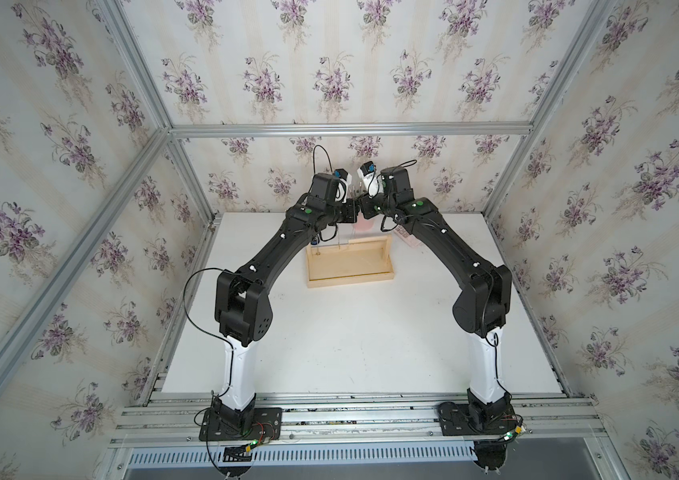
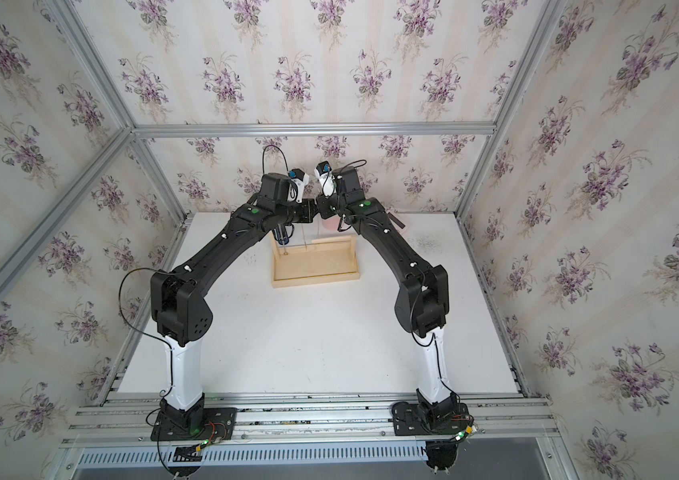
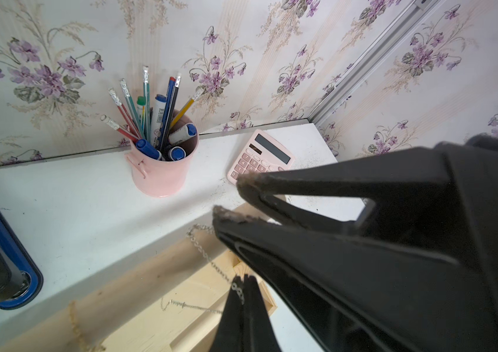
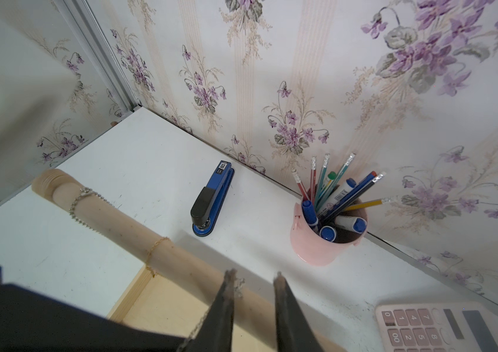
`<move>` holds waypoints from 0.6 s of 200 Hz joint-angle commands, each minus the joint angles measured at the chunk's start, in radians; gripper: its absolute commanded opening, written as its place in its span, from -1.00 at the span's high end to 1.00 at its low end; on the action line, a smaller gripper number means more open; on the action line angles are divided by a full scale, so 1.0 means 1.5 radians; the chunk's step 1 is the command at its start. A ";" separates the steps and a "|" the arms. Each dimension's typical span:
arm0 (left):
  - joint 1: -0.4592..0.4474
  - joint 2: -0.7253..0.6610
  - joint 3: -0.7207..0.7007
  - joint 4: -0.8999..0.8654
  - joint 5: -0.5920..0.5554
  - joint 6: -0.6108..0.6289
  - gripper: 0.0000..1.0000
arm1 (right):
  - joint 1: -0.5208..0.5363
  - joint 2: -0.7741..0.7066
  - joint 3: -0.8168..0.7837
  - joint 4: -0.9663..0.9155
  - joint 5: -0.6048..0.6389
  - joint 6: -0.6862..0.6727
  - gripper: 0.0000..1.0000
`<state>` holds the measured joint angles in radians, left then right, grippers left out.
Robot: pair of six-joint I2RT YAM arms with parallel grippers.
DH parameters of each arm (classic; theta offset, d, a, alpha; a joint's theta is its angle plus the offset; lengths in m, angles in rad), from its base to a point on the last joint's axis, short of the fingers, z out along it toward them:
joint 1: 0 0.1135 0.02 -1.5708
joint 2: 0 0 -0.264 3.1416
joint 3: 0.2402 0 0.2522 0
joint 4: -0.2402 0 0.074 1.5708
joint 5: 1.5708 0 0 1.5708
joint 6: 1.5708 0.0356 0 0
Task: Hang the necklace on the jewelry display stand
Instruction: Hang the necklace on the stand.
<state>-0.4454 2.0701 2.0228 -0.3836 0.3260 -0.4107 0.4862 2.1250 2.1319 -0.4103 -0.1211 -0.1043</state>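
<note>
Left gripper [image 3: 242,279] fingers clamped on necklace [image 3: 203,254], chain draped over top bar of jewelry display stand [image 1: 350,280]; right gripper [image 4: 254,274] fingers apart, just beside chain.

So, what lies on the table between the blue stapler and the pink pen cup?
Nothing; the right wrist view shows only bare white table between stapler and cup.
</note>
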 commanded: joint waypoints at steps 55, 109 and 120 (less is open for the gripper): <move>0.001 0.027 0.037 -0.020 0.016 -0.012 1.00 | 0.000 -0.063 -0.078 0.013 0.023 0.027 0.49; 0.000 0.032 0.051 -0.037 0.018 -0.021 0.57 | 0.000 -0.129 -0.170 0.068 0.043 0.048 0.49; 0.001 0.028 0.049 -0.036 0.018 -0.023 0.47 | 0.000 -0.132 -0.173 0.070 0.047 0.048 0.49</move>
<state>-0.4454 2.1212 2.0941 -0.4328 0.3447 -0.4343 0.4858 1.9495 1.8843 -0.3599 -0.0685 -0.0479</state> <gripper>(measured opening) 0.219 0.254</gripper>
